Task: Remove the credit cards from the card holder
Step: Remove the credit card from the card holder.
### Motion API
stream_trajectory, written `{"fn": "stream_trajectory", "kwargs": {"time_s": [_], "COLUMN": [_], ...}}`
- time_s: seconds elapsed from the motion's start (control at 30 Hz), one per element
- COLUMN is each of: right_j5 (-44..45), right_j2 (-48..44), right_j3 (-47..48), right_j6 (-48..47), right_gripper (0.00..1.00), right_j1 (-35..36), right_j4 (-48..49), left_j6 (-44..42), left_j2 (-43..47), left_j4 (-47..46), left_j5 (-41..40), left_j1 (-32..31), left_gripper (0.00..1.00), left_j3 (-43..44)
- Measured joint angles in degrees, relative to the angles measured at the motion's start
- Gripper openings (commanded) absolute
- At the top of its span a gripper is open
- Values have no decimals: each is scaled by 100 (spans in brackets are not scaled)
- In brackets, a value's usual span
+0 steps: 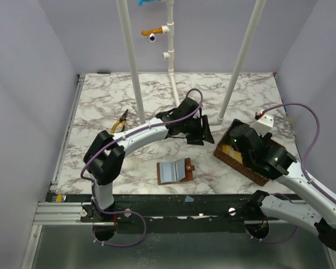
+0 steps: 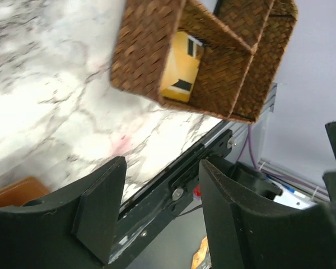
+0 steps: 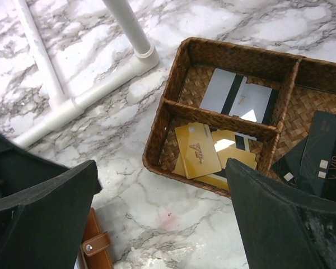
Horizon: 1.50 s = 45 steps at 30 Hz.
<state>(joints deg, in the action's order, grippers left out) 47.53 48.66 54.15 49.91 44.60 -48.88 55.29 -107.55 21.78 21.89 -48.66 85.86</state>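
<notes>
credit cards: I counted 3 groups in the woven basket (image 3: 162, 126), with the yellow cards (image 3: 199, 148) in 1 compartment, the pale cards (image 3: 235, 98) in the next and the dark cards (image 3: 319, 154) in a 3rd.
card holder (image 1: 175, 171): it lay open and flat on the marble table (image 1: 101, 95) near the front edge, apart from the basket.
left gripper (image 2: 162, 168): it hung above the table, jaws apart, with nothing between them.
right gripper (image 3: 161, 168): it hung over the basket, jaws spread wide, and I saw it held nothing.
pliers (image 1: 121, 121): they lay far left on the table.
</notes>
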Motion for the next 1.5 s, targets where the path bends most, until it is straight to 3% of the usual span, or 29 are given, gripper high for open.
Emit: {"fn": "stream_trajectory", "kwargs": {"time_s": [0.6, 0.9, 1.2, 1.5], "right_j5": [-1985, -2273, -2267, -1971], "right_j2": [1427, 2190, 3250, 4041], "right_j3": [94, 205, 352, 551], "right_j6": [-197, 46, 560, 776], "right_gripper": [100, 100, 86, 74], "right_j1": [94, 1121, 2420, 2804], "right_j4": [682, 931, 1161, 1523], "left_j6": [-232, -114, 81, 107], "left_j2": [2444, 3392, 4216, 4994], "left_j4": [839, 1073, 695, 181], "left_j5": [-940, -1287, -1397, -1419], "left_j1": [608, 782, 1095, 1451], "left_gripper": [59, 58, 49, 34], "left_j3": [-2505, -3779, -4927, -5755]}}
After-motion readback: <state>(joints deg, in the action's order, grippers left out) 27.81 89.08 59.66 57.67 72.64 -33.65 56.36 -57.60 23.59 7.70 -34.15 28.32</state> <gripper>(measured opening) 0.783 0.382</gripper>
